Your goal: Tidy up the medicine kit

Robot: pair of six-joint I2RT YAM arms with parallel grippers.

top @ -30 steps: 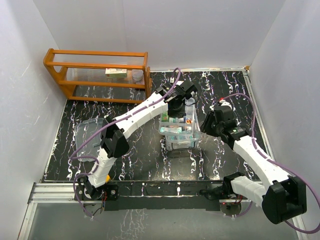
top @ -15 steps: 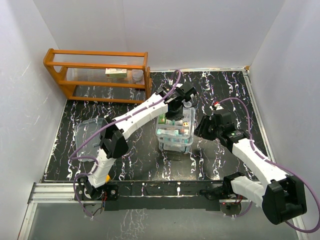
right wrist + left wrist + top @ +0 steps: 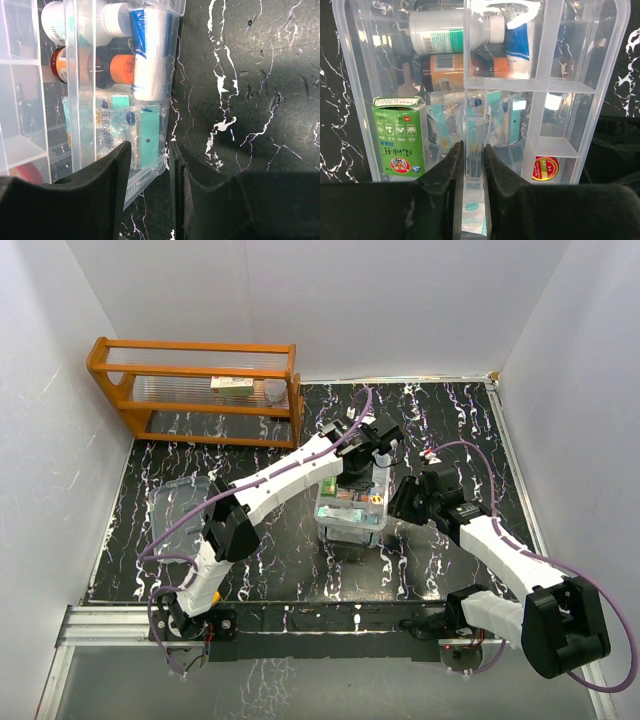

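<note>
White walls (image 3: 400, 300), black marbled tabletop (image 3: 300, 562), orange rack (image 3: 190, 346) far-left.

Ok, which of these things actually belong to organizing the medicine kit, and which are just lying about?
For the job:
clear box, tray insert, flat lid, medicines inside.

Lying about:
orange rack, plus the carton and small jar on its shelf.

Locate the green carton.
In the left wrist view, the green carton sits inside the clear kit box against its image-left wall. It is beside the left gripper and below the orange-labelled bottle.
</note>
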